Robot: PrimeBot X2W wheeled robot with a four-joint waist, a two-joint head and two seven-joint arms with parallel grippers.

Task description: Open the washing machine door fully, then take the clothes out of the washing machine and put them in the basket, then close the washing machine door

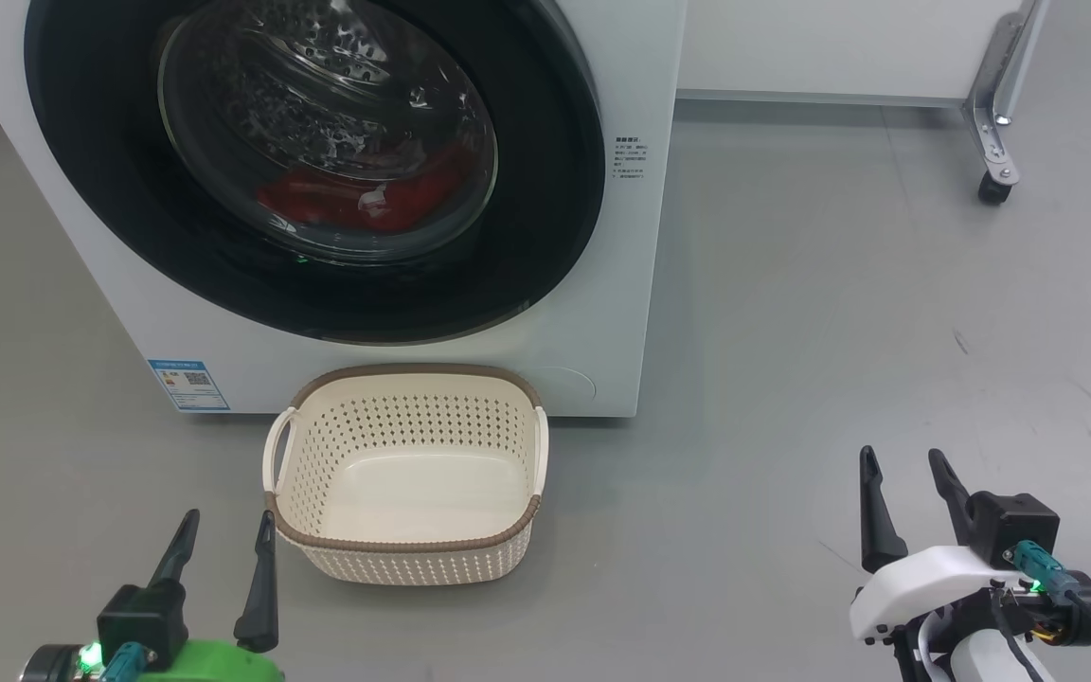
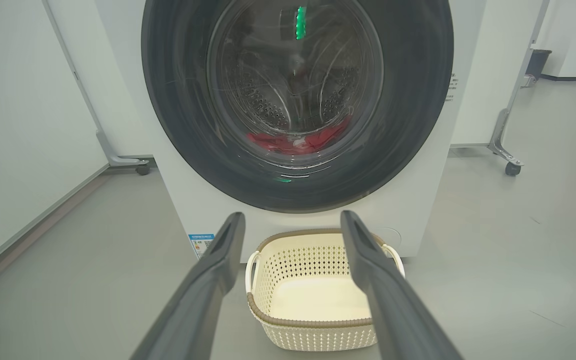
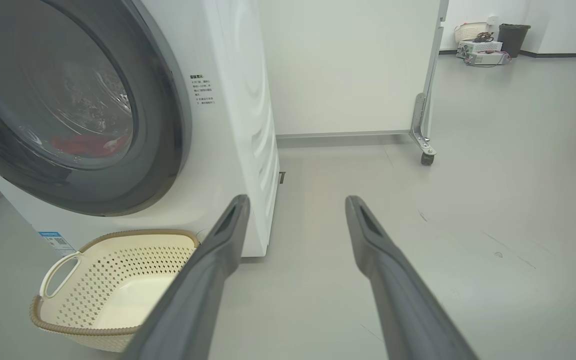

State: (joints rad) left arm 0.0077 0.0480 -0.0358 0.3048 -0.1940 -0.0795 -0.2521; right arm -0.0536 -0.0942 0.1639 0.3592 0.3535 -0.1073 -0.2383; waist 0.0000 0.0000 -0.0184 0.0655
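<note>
Your left gripper [image 1: 229, 519] and right gripper [image 1: 902, 457] are both spread and holding nothing; the washing machine door [image 1: 545, 189] is shut.
Nearest you, the left gripper's fingers stand parted just beside the near left corner of the basket [image 1: 403, 547], while the right gripper hangs over the grey floor [image 1: 792, 313], well apart to the right. The basket sits on the floor, its bare cream bottom showing, close against the foot of the washing machine [image 1: 621, 322]. Behind the door's glass, the clothes [image 1: 347, 201] lie red at the bottom of the drum.
</note>
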